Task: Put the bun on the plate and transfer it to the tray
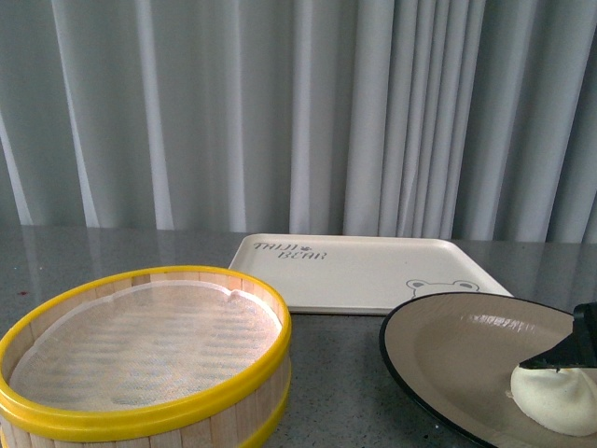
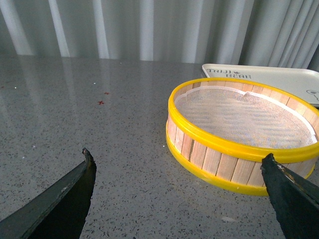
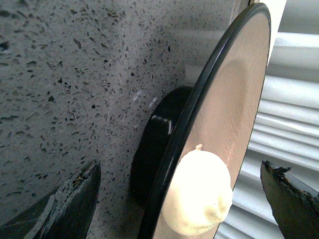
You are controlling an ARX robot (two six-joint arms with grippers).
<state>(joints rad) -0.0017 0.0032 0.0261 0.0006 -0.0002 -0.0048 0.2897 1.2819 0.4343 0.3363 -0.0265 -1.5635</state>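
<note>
The bun [image 1: 558, 397] sits inside the plate [image 1: 448, 359], close to the plate's near right rim, its pleated top pointing up. The plate rests on the grey speckled table [image 1: 345, 373] at the near right. In the right wrist view its black foot shows under the beige bowl. The right gripper [image 3: 179, 167] is spread wide around that rim. One of its fingers [image 3: 70, 204] lies on the underside and the other lies over the inner face. The bun is between them and clear of both in that view. From the front, one dark fingertip [image 1: 571, 347] shows right at the bun's top. Whether it touches the bun cannot be told. The tray [image 1: 364, 271] lies flat farther back at the centre, just beyond the plate, with its lettering at the far left corner and the bear face at the near right corner. Its surface carries only that print. The steamer basket [image 1: 140, 355], made of wooden slats with yellow hoops, stands at the near left and is apart from the plate. It holds a white mesh liner [image 1: 149, 341] spread across its floor. The left gripper [image 2: 178, 154] hangs over bare table on the basket's left side. Its jaws are parted and they grip nothing. A pale pleated curtain [image 1: 280, 112] closes off the far side.
</note>
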